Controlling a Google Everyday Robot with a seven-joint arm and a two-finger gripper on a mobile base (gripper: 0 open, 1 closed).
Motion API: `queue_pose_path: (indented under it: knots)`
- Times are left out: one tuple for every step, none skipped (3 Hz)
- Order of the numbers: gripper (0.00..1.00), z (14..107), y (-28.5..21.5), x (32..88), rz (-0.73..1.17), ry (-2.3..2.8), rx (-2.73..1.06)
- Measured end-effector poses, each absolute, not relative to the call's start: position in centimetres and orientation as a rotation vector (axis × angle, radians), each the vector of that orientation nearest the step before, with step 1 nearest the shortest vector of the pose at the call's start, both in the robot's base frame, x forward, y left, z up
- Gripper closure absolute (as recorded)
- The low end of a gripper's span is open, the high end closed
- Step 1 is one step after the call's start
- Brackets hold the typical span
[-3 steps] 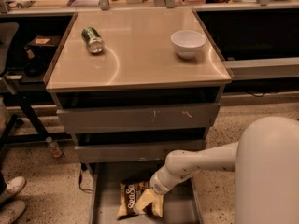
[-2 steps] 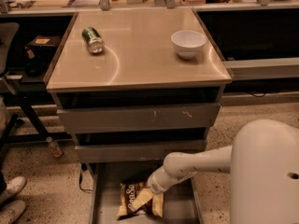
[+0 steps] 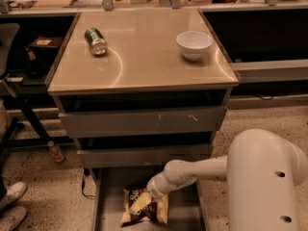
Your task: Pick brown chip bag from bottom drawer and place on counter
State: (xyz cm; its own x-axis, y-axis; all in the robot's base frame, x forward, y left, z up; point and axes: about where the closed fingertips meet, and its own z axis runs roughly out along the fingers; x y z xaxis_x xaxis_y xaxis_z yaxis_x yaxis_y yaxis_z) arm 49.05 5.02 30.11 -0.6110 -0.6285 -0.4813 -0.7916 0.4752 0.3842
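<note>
We saw the robot's white arm (image 3: 202, 170) reach down from the right into the long grey metal bottom drawer (image 3: 185, 213), which stood pulled out at the foot of the cabinet. Its gripper (image 3: 143, 202) sat on top of the crinkly dark-brown chip bag with tan edges (image 3: 157, 211). The pincer was not gripping the bag; whether it was open or closed, we could not tell. The bag lay flat on the drawer floor, toward the left side, with bare grey floor to its right. Above, the two scratched grey upper drawer fronts (image 3: 144, 122) were shut. On the glossy beige counter (image 3: 144, 61) a green can (image 3: 96, 41) lay on its side at the back left, well apart from a round white bowl (image 3: 194, 44) at the back right.
</note>
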Motion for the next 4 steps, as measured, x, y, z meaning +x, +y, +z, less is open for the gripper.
queue_pose_path:
  knots:
    - [0.00, 26.9, 5.5, 48.4, 0.865, 2.472, -1.198]
    - [0.00, 23.0, 6.1, 47.8, 0.883, 2.483, -1.182]
    - [0.00, 20.5, 6.2, 47.7, 0.881, 2.487, -1.190]
    - [0.00, 18.4, 6.1, 47.9, 0.871, 2.501, -1.187]
